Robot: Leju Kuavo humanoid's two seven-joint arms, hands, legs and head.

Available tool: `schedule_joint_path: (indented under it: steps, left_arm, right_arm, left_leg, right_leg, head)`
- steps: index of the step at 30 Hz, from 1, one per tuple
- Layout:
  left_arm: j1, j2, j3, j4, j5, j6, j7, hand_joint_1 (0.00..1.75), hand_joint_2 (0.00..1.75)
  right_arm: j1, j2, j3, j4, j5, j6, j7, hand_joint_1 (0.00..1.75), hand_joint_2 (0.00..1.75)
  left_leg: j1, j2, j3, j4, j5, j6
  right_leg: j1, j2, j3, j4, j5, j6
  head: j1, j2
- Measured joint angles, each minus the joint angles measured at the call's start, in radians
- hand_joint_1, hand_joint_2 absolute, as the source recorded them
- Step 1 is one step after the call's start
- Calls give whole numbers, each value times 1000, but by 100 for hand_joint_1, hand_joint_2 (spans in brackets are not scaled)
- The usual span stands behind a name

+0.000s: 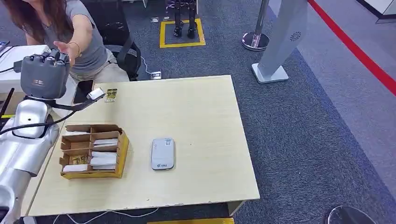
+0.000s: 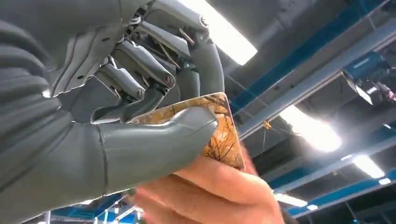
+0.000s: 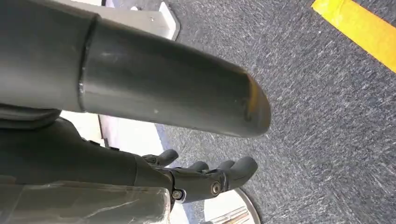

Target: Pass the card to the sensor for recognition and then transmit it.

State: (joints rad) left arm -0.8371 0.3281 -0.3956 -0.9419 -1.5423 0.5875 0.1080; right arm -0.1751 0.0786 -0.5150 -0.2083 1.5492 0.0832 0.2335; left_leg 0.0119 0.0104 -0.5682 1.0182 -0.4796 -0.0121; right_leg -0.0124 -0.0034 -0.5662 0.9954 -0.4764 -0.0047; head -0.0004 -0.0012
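The glossy card point(image 2: 223, 135), printed with amber branches, is pinched between the left hand point(image 2: 140, 116)'s thumb and fingers point(image 2: 140, 60) while a person's hand point(image 2: 210, 196) touches it, above the far left corner of the pale wood table point(image 1: 196, 112) on grey carpet point(image 1: 317, 130); the right hand point(image 3: 201, 179)'s fingers hang spread.

Head view — taken from high on the robot's body, looking forward and down over the table point(image 1: 187, 112) to the carpet beyond; the left hand point(image 1: 45, 74) rises at the left edge, near a seated person point(image 1: 77, 32). Left wrist view — set close behind the same left hand point(image 2: 116, 107), facing upward to the ceiling lights point(image 2: 308, 133); it shares with the head view that hand and the person's hand point(image 2: 210, 191). Right wrist view — close behind the right hand point(image 3: 140, 98), facing down at the carpet point(image 3: 327, 107).
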Motion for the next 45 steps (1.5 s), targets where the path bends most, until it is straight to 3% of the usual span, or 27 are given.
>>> schedule_joint_path:
  steps: [5, 6, 7, 21, 28, 30, 31, 33, 37, 38, 41, 45]
  left_arm:
    - [-22, -10, -20, 16, 0, -5, -6, 175, 175]
    - [-23, -12, -24, 16, 0, -5, -6, 9, 175]
    - [-23, -14, -28, 16, 0, -6, -6, 0, 175]
    - [-18, -14, -39, 7, 0, 7, 15, 0, 175]
    - [78, 2, -33, -125, 39, 30, -20, 0, 175]
    - [145, 0, -14, -199, 175, 26, -80, 0, 175]
    - [180, -5, 3, -263, 310, 18, -125, 0, 175]
    - [239, -10, 25, -337, 472, -21, -178, 0, 175]
    - [381, -32, 79, -531, 1011, -251, -350, 0, 175]
    - [420, -38, 97, -572, 1098, -298, -380, 0, 175]
    - [524, -52, 158, -678, 1294, -403, -444, 0, 175]
    - [622, -65, 239, -764, 1474, -549, -459, 0, 175]
  right_arm:
    - [1, 0, 5, 0, 0, 1, 0, 0, 0]
    - [1, 0, 6, 0, 0, 0, 0, 0, 0]
    - [1, 0, 6, 0, 0, 1, 0, 0, 0]
    - [1, 0, 6, 0, -5, -2, -3, 0, 0]
    - [10, 0, 3, 0, -37, -11, -2, 0, 0]
    - [20, 0, -5, 0, -53, -19, -2, 0, 0]
    - [26, 0, -11, 0, -61, -24, -2, 0, 0]
    - [39, 0, -16, 0, -72, -28, -2, 0, 0]
    - [67, 0, -38, 0, -99, -43, -12, 0, 0]
    - [74, 0, -42, 0, -105, -43, -16, 0, 0]
    - [92, 0, -57, 0, -108, -54, -18, 0, 0]
    - [99, -1, -71, 0, -117, -63, -18, 0, 0]
  left_leg:
    - [0, 0, 0, 0, 0, 0]
    - [0, 0, 0, 0, 0, 0]
    - [0, 0, 0, 0, 0, 0]
    - [0, 0, 0, 0, 0, 0]
    - [0, 0, -1, 0, 0, 0]
    - [0, 1, -1, 0, -1, 0]
    - [0, 1, -1, 0, -1, 0]
    - [0, 0, -1, 0, -1, 1]
    - [0, 1, -2, 0, -2, 1]
    - [0, 1, -1, 0, -3, 1]
    - [0, 2, -2, 0, -3, 1]
    - [0, 2, -1, 0, -3, 1]
  right_leg:
    - [0, 0, 0, 0, 0, 0]
    - [0, 0, 0, 0, 0, 0]
    - [0, 0, 0, 0, 0, 0]
    - [0, 0, 0, 0, 0, 0]
    - [0, 0, 0, 0, 0, 0]
    - [0, 0, 0, 0, 0, 1]
    - [0, 1, 0, 0, 0, 1]
    - [0, 0, -1, 0, -1, 1]
    - [0, 1, -1, 0, -1, 1]
    - [0, 1, -1, 0, -1, 1]
    - [0, 1, -1, 0, -1, 1]
    - [0, 1, -1, 0, -1, 1]
  head:
    - [0, 0]
    - [0, 0]
    - [0, 0]
    - [0, 0]
    - [0, 0]
    - [-1, 0]
    - [-1, 0]
    - [0, 0]
    - [0, 0]
    - [1, 0]
    - [0, 0]
    - [0, 0]
